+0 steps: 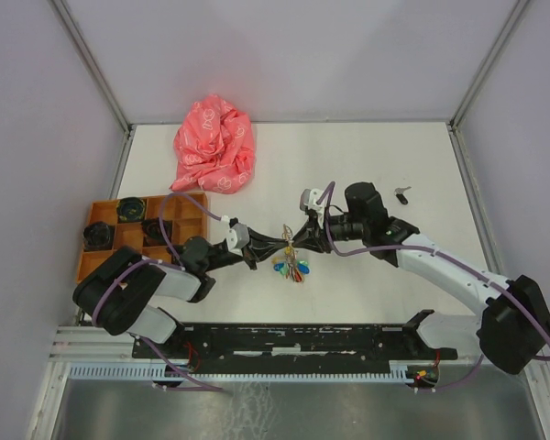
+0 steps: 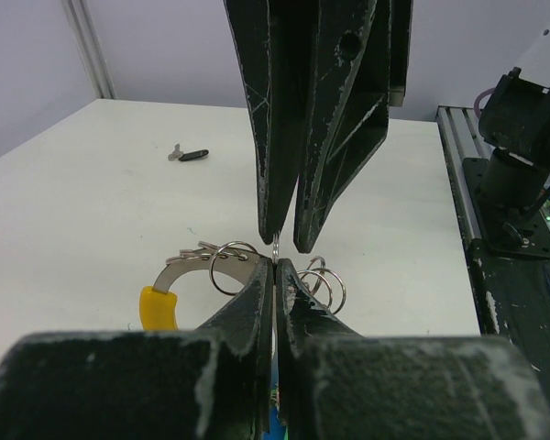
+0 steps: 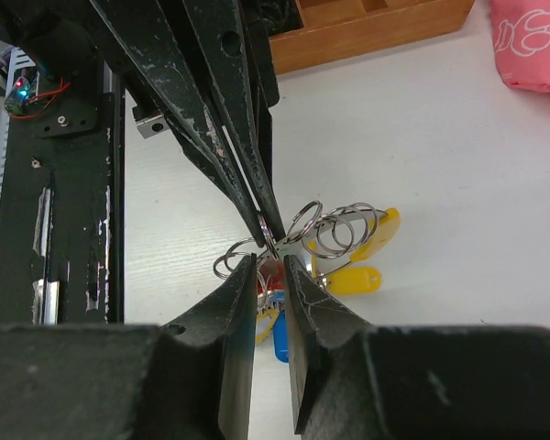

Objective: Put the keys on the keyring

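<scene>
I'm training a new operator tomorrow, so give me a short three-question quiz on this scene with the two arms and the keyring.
1. True or false: the black-headed key already hangs on the keyring.
2. What is the left gripper shut on? A, a pen; B, a wire ring of the keyring; C, a spoon.
3. What colour is the cloth at the far end of the table?
Key: 1, false: it lies alone on the table, away from the keyring. 2, B. 3, pink.
</scene>
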`<move>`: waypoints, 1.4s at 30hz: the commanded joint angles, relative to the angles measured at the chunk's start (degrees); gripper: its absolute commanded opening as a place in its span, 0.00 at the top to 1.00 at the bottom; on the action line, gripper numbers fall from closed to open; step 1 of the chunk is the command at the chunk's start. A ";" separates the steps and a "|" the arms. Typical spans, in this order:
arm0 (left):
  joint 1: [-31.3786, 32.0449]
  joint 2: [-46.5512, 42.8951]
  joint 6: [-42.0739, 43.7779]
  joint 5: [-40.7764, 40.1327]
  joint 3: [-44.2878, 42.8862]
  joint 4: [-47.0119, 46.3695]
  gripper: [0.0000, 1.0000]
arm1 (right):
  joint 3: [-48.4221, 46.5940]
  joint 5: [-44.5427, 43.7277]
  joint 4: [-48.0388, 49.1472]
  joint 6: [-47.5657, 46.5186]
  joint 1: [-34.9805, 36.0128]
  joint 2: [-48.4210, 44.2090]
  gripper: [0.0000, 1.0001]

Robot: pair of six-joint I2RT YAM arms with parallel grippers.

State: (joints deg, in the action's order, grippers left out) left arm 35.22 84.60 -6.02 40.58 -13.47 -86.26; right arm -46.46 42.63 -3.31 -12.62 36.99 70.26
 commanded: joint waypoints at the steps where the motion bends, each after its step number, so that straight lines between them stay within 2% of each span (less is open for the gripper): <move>1: 0.20 -2.28 -1.43 -0.18 -0.71 -12.87 0.97 | 0.39 0.73 3.69 0.71 -0.40 0.41 0.75; 14: 0.58 -1.19 -1.89 1.32 -2.13 -12.86 0.97 | -0.69 5.29 5.94 1.46 -0.69 2.14 0.82; 20: 0.66 -0.79 -1.76 2.22 -2.59 -12.78 0.97 | -2.31 5.68 2.86 -0.19 -0.67 2.69 0.99; 25: 0.63 -0.47 1.56 2.00 -1.29 -10.81 0.89 | -8.60 1.78 -11.81 -5.60 -0.67 3.13 0.99; 32: 0.64 -2.57 6.75 2.83 -2.50 -0.07 0.76 | -21.55 -8.46 -33.28 -12.99 2.24 7.04 0.99; 35: 0.64 -4.47 9.34 2.34 -2.92 5.83 0.74 | -29.92 -16.84 -44.53 -16.32 6.40 10.95 0.99; 36: 0.64 -4.86 9.70 2.32 -3.16 6.80 0.73 | -32.29 -22.05 -48.33 -16.85 8.00 12.42 0.99; 38: 0.68 -5.09 9.87 2.40 -3.16 7.24 0.73 | -37.99 -26.85 -54.32 -17.99 10.41 16.06 0.99; 42: 0.66 -5.17 9.55 2.18 -2.34 6.29 0.73 | -43.29 -31.99 -58.12 -17.34 11.99 20.51 0.99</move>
State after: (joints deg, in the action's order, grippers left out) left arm 35.75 80.82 0.12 42.35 -14.85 -78.96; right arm -84.27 19.46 -53.06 -28.23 47.57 88.07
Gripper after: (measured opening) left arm 0.267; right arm 0.015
